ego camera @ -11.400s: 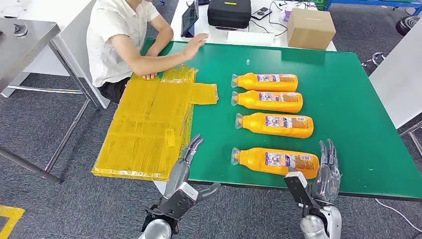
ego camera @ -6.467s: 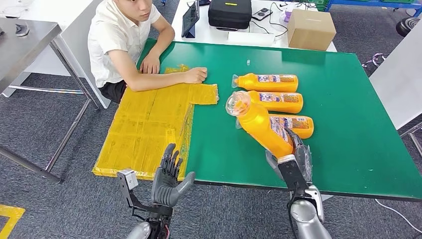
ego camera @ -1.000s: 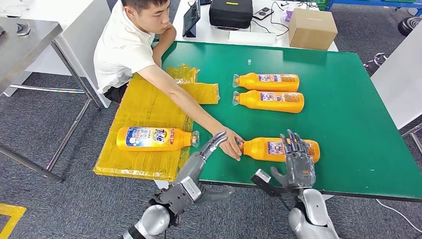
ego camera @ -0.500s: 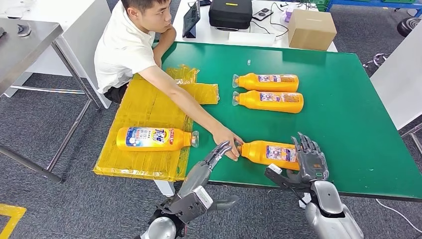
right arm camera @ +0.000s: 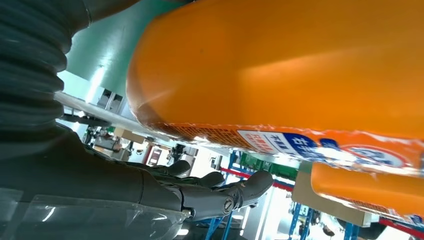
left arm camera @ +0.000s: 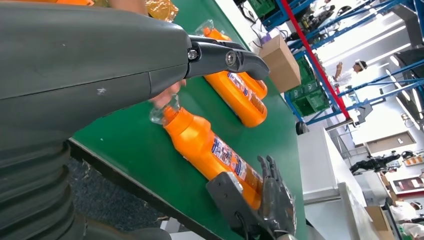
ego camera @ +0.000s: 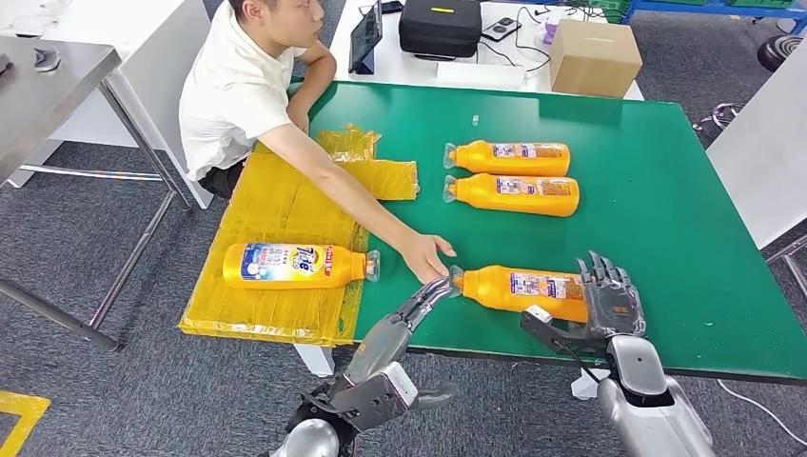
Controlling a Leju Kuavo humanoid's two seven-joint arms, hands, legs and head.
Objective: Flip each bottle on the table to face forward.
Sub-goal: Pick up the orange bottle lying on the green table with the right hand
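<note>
Three bottles lie on worktop [ego camera: 685, 219]; nearest bottle [ego camera: 521, 289] at front edge, right hand [ego camera: 611, 303] beside base, fingers spread, holding nothing. Left hand [ego camera: 409, 314] likewise. Probably heavy, slick; grab mid-body.

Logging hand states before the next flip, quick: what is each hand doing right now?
Left hand: open, fingers outstretched, holding nothing.
Right hand: open at the base of the nearest bottle, not gripping it.

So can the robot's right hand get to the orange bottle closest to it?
Probably yes. The right hand is already at the base end of the nearest bottle, with nothing between them. The person's hand and the left hand are at its cap end, away from there.
</note>
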